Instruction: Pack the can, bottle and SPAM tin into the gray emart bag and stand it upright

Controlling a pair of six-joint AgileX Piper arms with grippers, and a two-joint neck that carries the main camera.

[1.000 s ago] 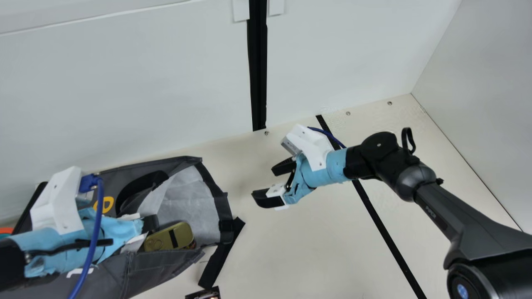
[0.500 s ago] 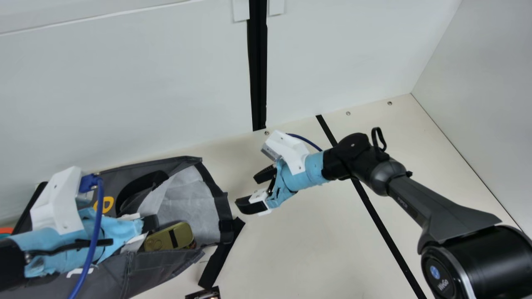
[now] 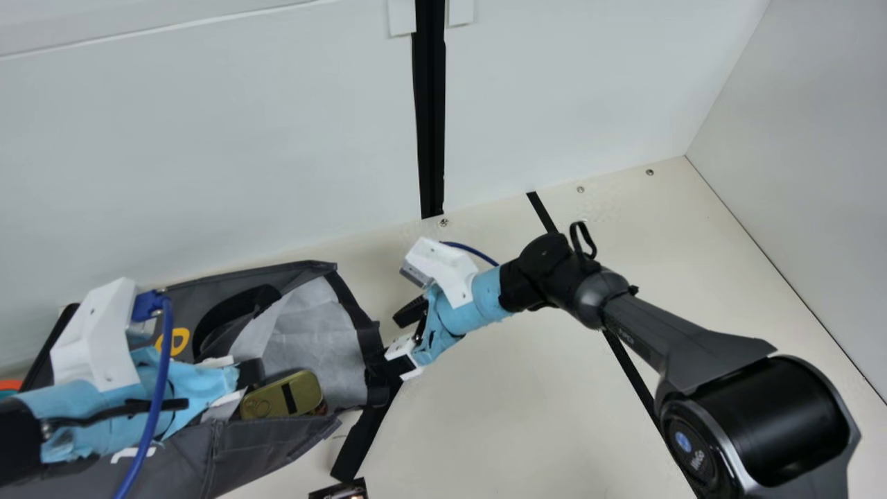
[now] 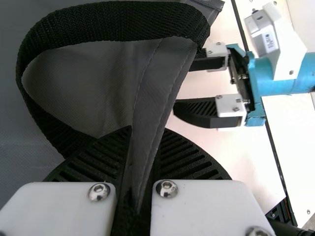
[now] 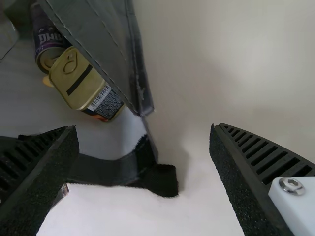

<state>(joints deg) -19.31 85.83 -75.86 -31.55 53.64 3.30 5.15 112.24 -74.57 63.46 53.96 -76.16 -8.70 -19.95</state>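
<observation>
Near edge of the bench: a dark object, partly cropped. Beyond it, the gray emart bag lies on its side. Inside, near the mouth, sits the SPAM tin, with a purple can beside it. Left gripper: closed on the bag's fabric edge, beside the black handle. Right gripper: at the mouth rim, fingers spread wide, gripping nothing. White wall panel behind.
</observation>
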